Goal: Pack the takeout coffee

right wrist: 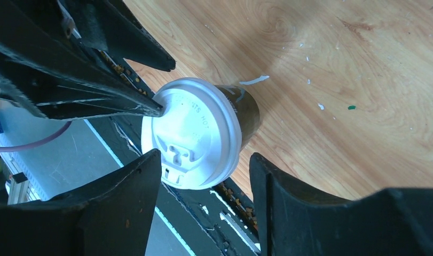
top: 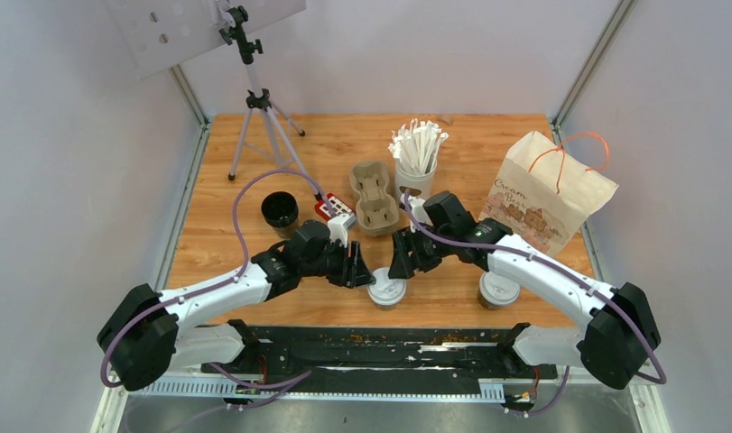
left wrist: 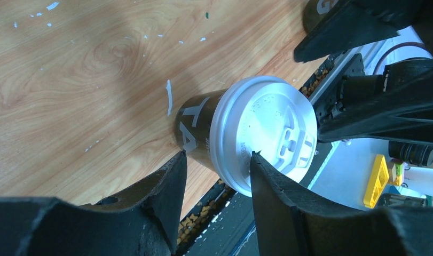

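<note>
One takeout coffee, a dark brown cup with a white lid (top: 386, 290), stands upright near the table's front edge. My left gripper (top: 362, 273) and right gripper (top: 400, 266) hang over it from either side. In the left wrist view the cup (left wrist: 203, 128) lies just beyond my open left gripper (left wrist: 218, 156), one fingertip over the lid's rim. In the right wrist view the lid (right wrist: 190, 133) sits just past my open right gripper (right wrist: 203, 160), nothing held. A second lidded cup (top: 499, 290) stands under the right arm.
A beige pulp cup tray (top: 373, 197), a white cup of paper-wrapped sticks (top: 416, 158) and a paper bag with orange handles (top: 547, 194) stand behind. A black cup (top: 279, 210), a small red box (top: 333, 209) and a tripod (top: 258, 108) are at the left. A black rail (top: 371, 347) runs along the near edge.
</note>
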Motion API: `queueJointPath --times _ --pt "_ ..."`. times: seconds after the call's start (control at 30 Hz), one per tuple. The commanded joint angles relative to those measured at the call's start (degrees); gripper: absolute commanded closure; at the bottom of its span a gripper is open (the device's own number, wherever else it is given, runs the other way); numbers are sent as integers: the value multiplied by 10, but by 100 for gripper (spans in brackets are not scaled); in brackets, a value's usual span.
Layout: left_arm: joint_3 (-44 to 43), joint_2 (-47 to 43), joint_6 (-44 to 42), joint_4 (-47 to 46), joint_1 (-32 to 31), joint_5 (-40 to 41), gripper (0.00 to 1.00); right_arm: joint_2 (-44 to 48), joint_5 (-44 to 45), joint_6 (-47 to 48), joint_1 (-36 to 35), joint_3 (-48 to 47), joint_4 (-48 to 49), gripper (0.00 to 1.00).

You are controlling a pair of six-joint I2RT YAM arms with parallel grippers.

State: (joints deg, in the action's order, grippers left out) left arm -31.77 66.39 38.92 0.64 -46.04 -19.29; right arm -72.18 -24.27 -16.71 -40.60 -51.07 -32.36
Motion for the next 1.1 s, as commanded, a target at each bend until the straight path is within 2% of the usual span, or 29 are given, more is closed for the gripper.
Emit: queueJointPath --times 0.0,0.43,0.87,1.07 --pt "-13 9 -25 30 -8 26 46 33 25 -29 3 -40 -45 38" --pt "-18 18 -25 33 -17 35 46 46 -29 -93 3 -15 -70 49" --pt "-19 18 -28 40 -20 40 46 26 -34 -111 3 25 -46 51" --pt "-18 25 -26 40 -21 42 46 18 -45 -113 3 51 -6 53"
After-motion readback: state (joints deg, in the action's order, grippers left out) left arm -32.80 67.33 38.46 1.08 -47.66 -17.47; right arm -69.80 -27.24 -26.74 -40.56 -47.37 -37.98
